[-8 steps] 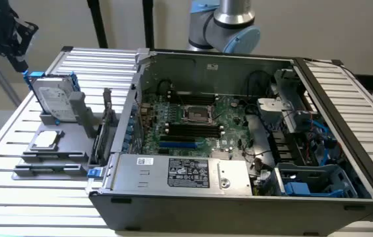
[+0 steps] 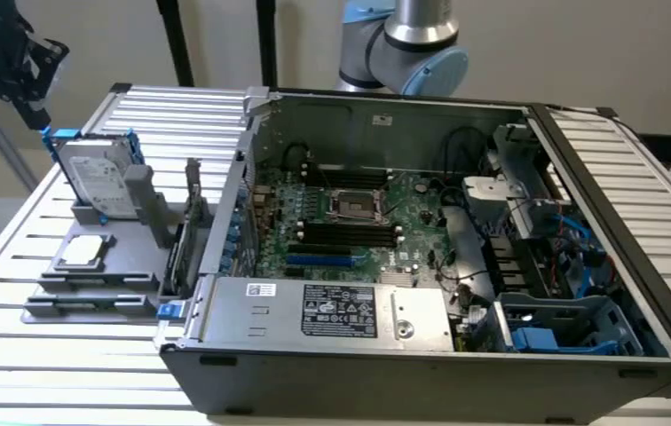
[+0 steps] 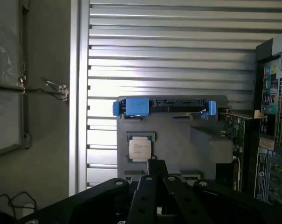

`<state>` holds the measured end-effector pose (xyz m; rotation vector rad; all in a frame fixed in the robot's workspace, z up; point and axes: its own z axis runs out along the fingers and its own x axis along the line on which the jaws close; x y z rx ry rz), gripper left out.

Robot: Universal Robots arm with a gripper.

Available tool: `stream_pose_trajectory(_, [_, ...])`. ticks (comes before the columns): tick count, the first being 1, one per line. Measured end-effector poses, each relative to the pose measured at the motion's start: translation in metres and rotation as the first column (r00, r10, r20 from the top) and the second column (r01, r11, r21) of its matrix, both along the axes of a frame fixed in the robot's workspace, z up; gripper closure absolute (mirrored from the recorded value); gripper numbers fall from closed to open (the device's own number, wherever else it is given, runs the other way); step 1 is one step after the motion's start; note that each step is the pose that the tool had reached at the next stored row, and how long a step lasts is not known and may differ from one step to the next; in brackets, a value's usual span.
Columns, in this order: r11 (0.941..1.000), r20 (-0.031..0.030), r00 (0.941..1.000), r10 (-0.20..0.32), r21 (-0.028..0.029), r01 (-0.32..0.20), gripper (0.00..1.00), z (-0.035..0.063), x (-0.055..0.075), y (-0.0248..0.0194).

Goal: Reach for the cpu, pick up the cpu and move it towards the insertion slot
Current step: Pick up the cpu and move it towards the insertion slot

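A desk of pale, ribbed metal slats carries two things. A grey plastic holder lies flat on the slats, below the jaws and nearest to them. Just beside the holder, on its side away from the jaws, a dark computer case rests open on the same desk, with slats showing beyond it.

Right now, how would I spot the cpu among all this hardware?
Find the open computer case, then the grey stand on the exterior view's left. The cpu lies flat there: a small silver square, unlike the big upright hard drive with blue brackets.
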<state>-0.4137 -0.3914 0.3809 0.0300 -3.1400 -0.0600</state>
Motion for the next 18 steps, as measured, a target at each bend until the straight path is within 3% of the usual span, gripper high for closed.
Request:
stream_pose_trajectory(7, [1.0, -0.0001, 1.0, 0.0, 0.0, 0.0, 0.89, -0.0004, 0.0, -0.0014])
stream_pose_trajectory(13, [1.0, -0.0006, 1.0, 0.0, 0.0002, 0.0, 0.89, -0.0097, -0.006, -0.0058])
stream_pose_trajectory(18, [1.0, -0.0098, 1.0, 0.0, 0.0002, 0.0, 0.89, -0.0167, -0.015, -0.0133])
